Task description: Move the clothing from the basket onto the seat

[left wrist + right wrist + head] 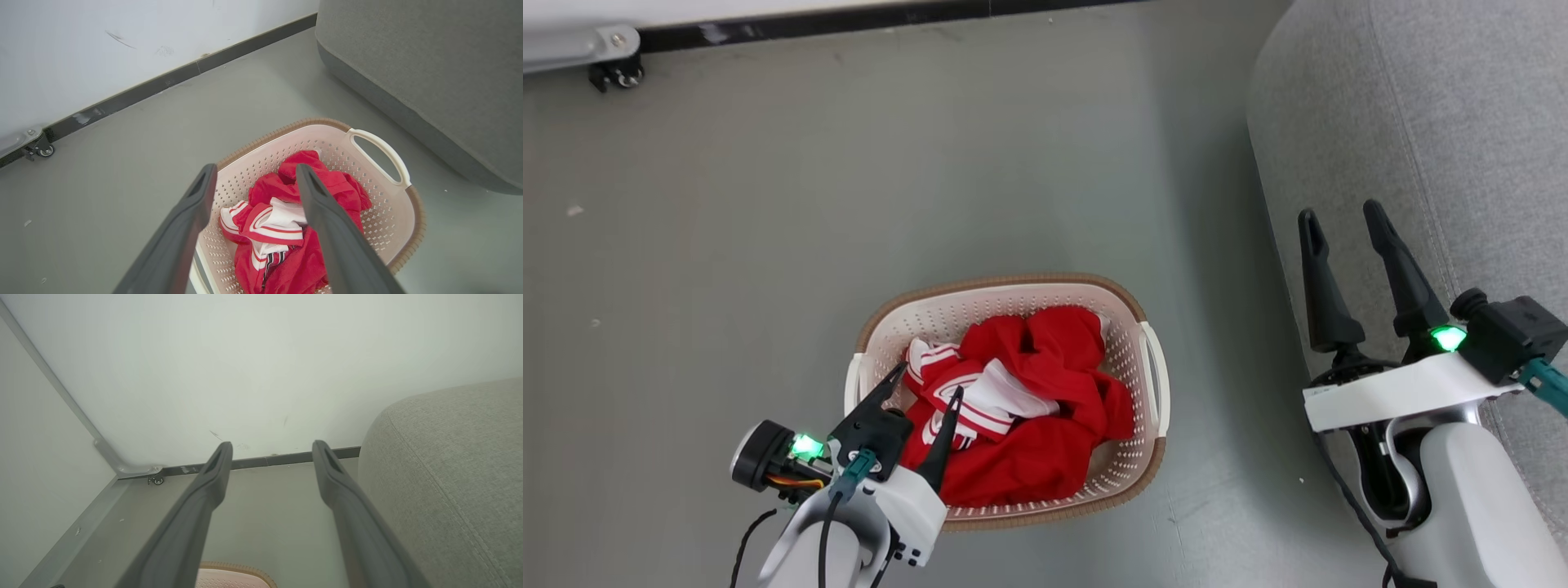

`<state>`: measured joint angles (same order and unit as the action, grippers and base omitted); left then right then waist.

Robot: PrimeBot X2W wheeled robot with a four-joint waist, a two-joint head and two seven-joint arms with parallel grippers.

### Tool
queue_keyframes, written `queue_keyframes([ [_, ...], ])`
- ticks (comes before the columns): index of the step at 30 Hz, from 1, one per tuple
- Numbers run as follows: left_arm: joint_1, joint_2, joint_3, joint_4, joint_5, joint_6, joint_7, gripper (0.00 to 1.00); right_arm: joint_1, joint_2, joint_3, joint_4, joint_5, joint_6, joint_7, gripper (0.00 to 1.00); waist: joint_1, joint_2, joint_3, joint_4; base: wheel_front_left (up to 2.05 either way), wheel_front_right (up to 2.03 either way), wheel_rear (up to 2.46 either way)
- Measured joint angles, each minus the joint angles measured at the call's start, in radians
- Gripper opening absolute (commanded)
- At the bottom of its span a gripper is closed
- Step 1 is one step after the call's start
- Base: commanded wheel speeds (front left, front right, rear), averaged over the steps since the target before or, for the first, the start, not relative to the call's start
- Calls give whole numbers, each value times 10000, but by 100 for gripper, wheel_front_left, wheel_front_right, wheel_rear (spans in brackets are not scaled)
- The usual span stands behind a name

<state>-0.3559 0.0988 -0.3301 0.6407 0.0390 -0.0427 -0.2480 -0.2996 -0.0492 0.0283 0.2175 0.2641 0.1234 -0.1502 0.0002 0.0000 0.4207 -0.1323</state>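
Red jerseys (pixel 1029 408) with white striped trim lie crumpled in the cream basket (pixel 1013 298) on the floor. My left gripper (pixel 929 382) hangs open over the basket's near-left part, fingers spread above the white-striped folds, holding nothing. In the left wrist view the clothing (pixel 286 228) shows between the two fingers (pixel 192 220), inside the basket (pixel 392 212). My right gripper (pixel 1339 214) stands open and empty beside the grey seat (pixel 1462 122), well right of the basket. The seat (pixel 449 477) rises at the right of the right wrist view, with the basket rim (pixel 237 566) at the bottom.
Grey floor surrounds the basket. A white wall with a dark baseboard (pixel 890 18) runs along the far side. A metal frame foot with a small caster (pixel 614 73) sits at the far left.
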Motion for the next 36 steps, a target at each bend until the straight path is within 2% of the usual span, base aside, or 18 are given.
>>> queue_keyframes([
  [36, -1956, 585, -591, 1511, 886, 163, 0, 100, -1980, -8, 268, -320, 397, 0, -205, 100, 0, 0, 2690, -760, 0, 0, 0],
])
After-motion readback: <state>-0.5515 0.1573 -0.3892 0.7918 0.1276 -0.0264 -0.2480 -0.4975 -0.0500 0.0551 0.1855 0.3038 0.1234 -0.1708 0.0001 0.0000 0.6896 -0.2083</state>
